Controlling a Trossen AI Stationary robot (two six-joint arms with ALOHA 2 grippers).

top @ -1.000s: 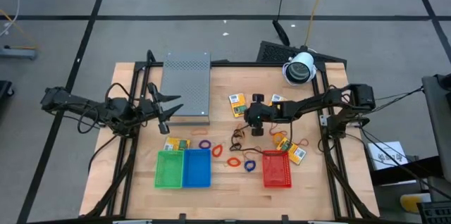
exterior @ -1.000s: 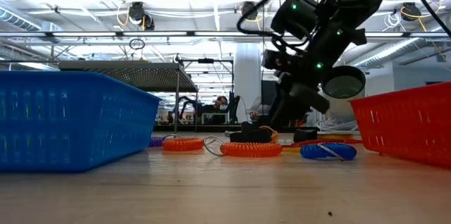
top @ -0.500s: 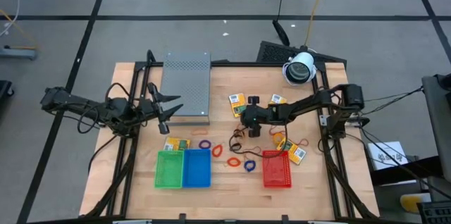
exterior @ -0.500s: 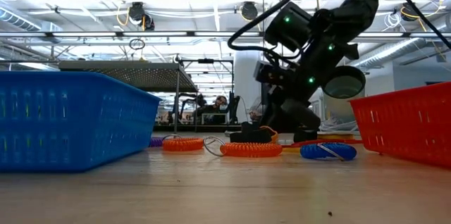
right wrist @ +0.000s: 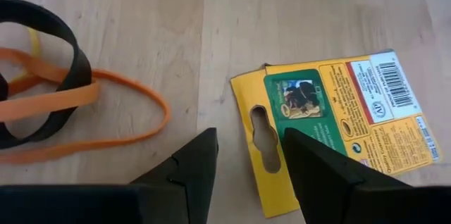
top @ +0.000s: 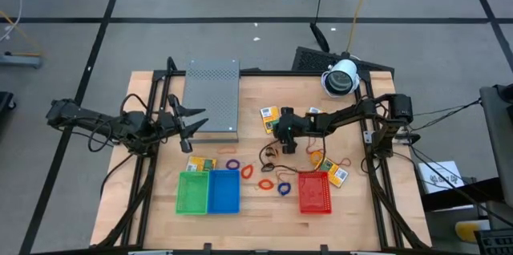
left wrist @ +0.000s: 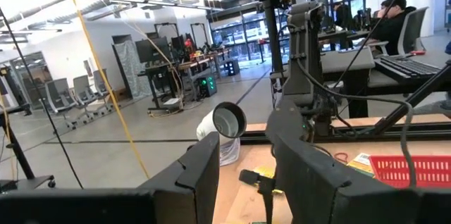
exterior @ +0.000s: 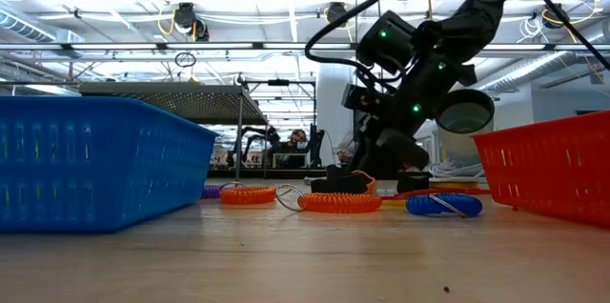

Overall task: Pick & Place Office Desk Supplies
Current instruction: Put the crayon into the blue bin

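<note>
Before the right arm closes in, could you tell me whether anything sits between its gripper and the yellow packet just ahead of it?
Nothing visible does. The right gripper stands open with the yellow packet lying flat on bare wood directly ahead; the orange rubber band and black band lie off to one side.

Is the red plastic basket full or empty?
Empty, it seems: the red plastic basket shows only bare mesh from above.

We see two slim, dark, jointed arms trailing black cables. The right tool (exterior: 386, 155) is blocky, with small green lights glowing above it; the left tool (top: 189, 127) ends in pointed black fingers (left wrist: 190, 175).
</note>
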